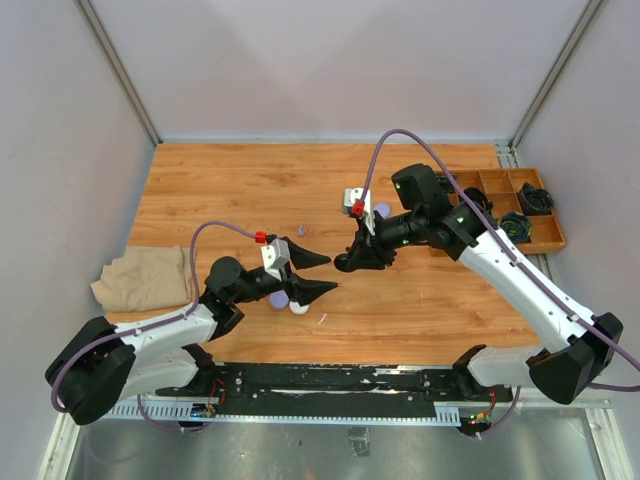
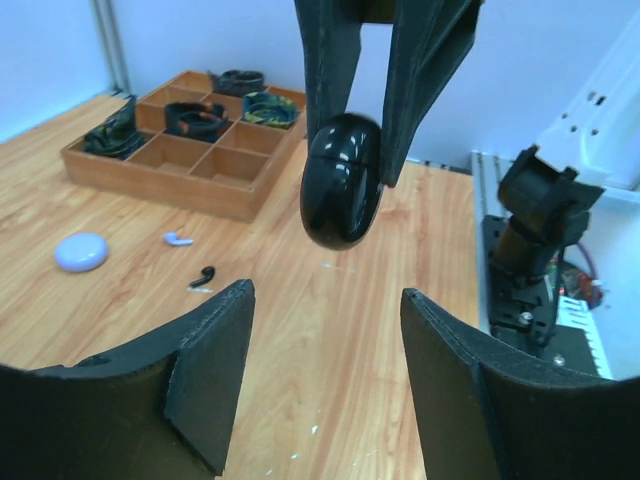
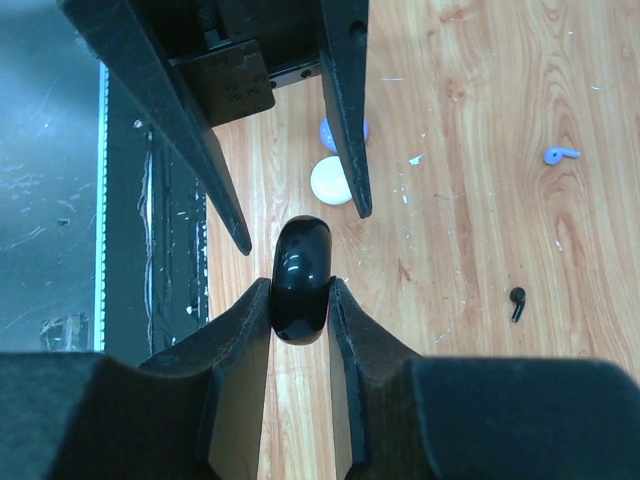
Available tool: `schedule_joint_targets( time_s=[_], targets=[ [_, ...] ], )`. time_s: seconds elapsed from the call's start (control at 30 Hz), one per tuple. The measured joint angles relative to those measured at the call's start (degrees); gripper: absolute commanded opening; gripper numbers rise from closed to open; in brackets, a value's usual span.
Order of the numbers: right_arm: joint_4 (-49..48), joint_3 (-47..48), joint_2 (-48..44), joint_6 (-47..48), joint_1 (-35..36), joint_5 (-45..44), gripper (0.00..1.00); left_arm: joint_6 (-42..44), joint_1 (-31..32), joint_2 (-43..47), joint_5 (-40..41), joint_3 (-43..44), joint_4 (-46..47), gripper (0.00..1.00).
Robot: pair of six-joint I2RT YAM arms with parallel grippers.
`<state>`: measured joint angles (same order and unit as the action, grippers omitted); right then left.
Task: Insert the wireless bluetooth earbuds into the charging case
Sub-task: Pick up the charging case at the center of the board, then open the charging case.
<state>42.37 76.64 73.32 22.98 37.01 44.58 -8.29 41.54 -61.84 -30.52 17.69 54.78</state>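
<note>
Right gripper (image 3: 301, 300) clamps black case (image 2: 342, 180); left gripper (image 2: 325, 300) gapes open; steady the case so left can open it.

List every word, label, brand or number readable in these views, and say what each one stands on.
No text can be read in any view.
black charging case: glossy and plain, no print showing.
lavender case, wooden tray, black earbud: no marks visible.
base rail: any labels there are too small to read.
</note>
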Motion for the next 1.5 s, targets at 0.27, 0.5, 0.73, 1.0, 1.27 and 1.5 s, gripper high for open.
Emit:
schedule_joint_targets(
  time_s=[0.27, 0.5, 0.73, 1.0, 1.27, 1.5],
  targets=[
    [2.6, 0.4, 1.0, 4.0, 0.0, 4.7, 0.01, -5.4, -0.2, -3.0, -4.2, 0.0, 7.2, 0.57],
    [3.0, 0.5, 1.2, 5.6, 0.0, 6.7, 0.01, -9.7, -0.2, -5.2, -5.4, 0.0, 12.2, 0.52],
    [3.0, 0.5, 1.8, 5.9, 0.0, 7.5, 0.01, -12.3, -0.2, -5.8, -5.6, 0.0, 14.6, 0.49],
    [3.1, 1.0, 2.8, 6.0, 0.0, 7.6, 0.01, -12.9, -0.2, -6.0, -5.6, 0.0, 14.6, 0.46],
    [3.2, 1.8, 3.1, 6.1, 0.1, 7.7, 0.01, -13.5, -0.2, -7.0, -5.6, 0.0, 14.7, 0.43],
    [3.5, 1.9, 3.6, 6.1, 0.2, 7.7, 0.01, -14.1, -0.2, -7.0, -6.1, 0.0, 15.1, 0.42]
  ],
)
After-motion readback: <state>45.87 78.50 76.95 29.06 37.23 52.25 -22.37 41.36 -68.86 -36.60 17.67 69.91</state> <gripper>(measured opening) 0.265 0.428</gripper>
